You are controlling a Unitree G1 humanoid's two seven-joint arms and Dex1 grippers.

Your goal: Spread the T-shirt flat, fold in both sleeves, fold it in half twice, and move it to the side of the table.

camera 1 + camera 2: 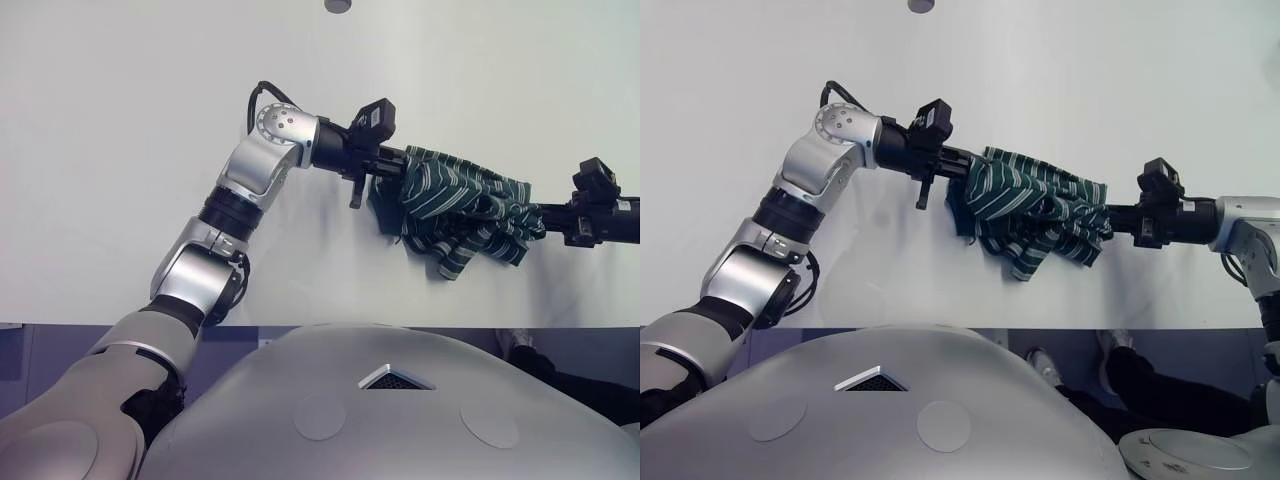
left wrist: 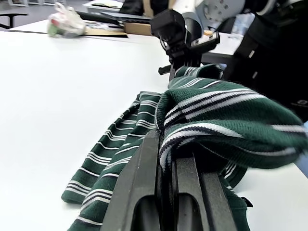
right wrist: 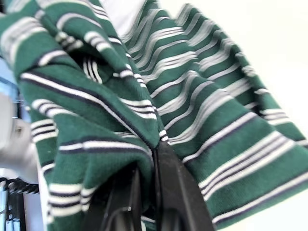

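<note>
A dark green T-shirt with white stripes (image 1: 455,208) hangs bunched between my two grippers above the white table (image 1: 120,130). My left gripper (image 1: 392,168) is shut on the shirt's left end, cloth pinched between its black fingers (image 2: 159,192). From the right, my right gripper (image 1: 1108,215) is shut on the shirt's other end, its fingers (image 3: 168,192) clamping a fold of striped fabric (image 3: 202,120). The shirt's lower folds (image 1: 1025,262) droop down onto the table.
The table's near edge (image 1: 320,326) runs just below the shirt. A small grey round thing (image 1: 338,5) sits at the table's far edge. Beyond the table, desks with bags and clutter (image 2: 67,21) stand in the room.
</note>
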